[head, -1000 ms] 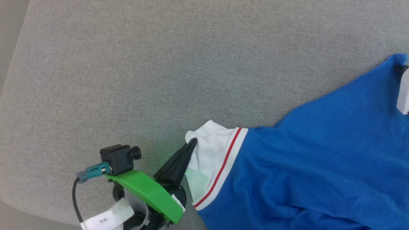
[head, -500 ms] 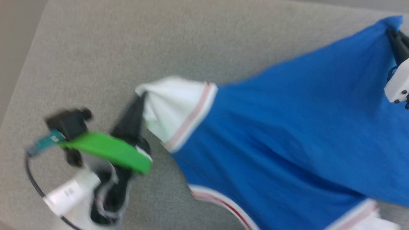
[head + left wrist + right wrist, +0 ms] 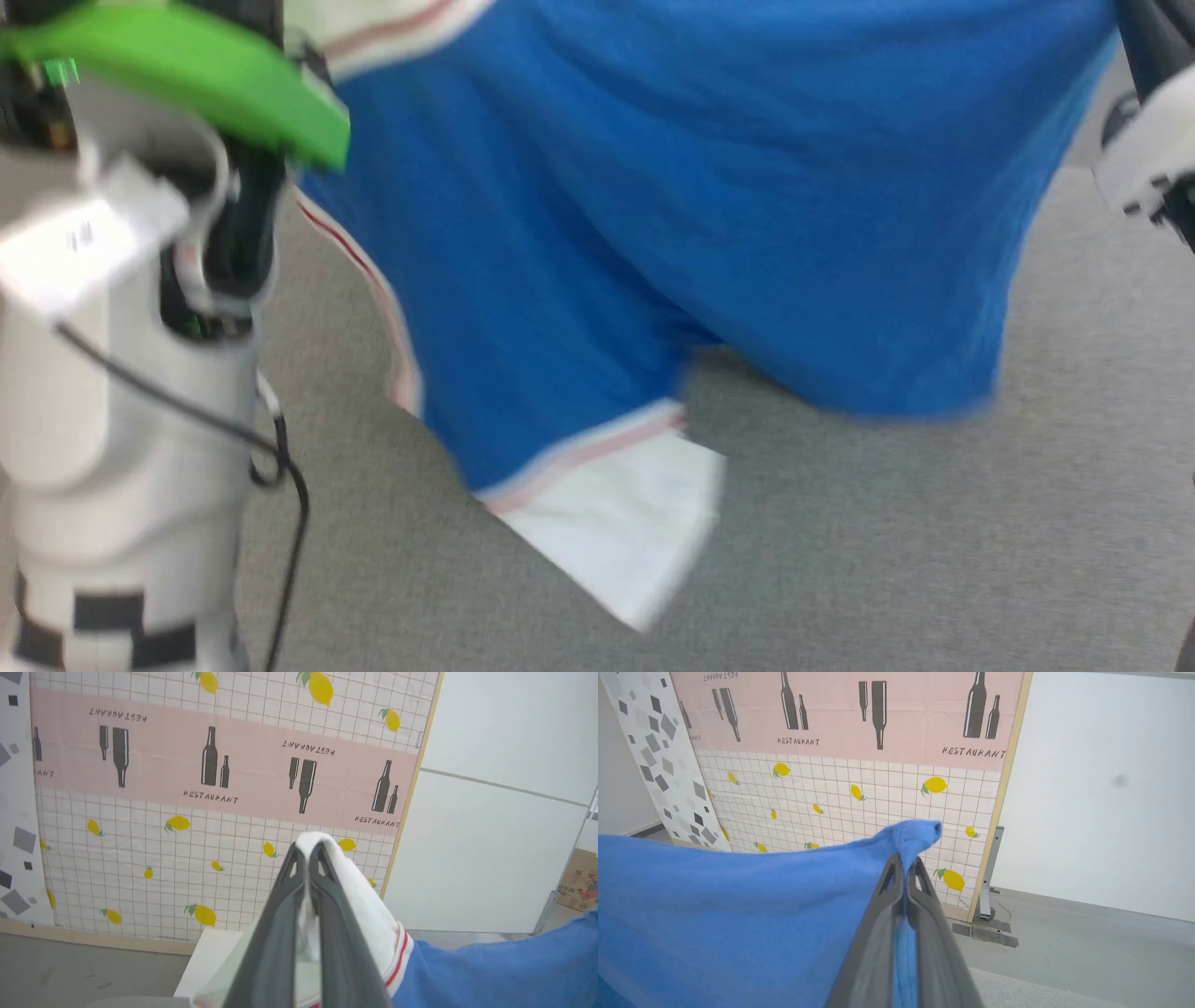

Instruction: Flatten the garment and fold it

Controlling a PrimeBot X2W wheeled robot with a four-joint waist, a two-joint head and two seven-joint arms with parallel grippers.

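The garment (image 3: pixel 672 205), a royal-blue T-shirt with white sleeves and red-and-white trim, hangs in the air between my two arms above the grey table (image 3: pixel 887 560). One white sleeve (image 3: pixel 616 523) dangles at its lower edge. My left gripper (image 3: pixel 307 851) is shut on the other white sleeve (image 3: pixel 364 905), which drapes over its fingertips. My right gripper (image 3: pixel 906 865) is shut on a blue corner of the garment (image 3: pixel 738 914). In the head view the left arm's green bracket (image 3: pixel 187 70) is at the upper left and the right arm's white wrist (image 3: pixel 1144 159) at the upper right.
A patterned screen (image 3: pixel 210 788) with lemons, bottles and "RESTAURANT" lettering stands beyond the table, next to a plain white wall (image 3: pixel 490 835). A cardboard box (image 3: pixel 579 882) sits at the far right. The left arm's pale forearm (image 3: pixel 112 467) and its black cable rise at the head view's left.
Both grippers have lifted the garment off the table, and it now hangs between them. The head view has shifted, so arms and cloth sit higher and closer in it.
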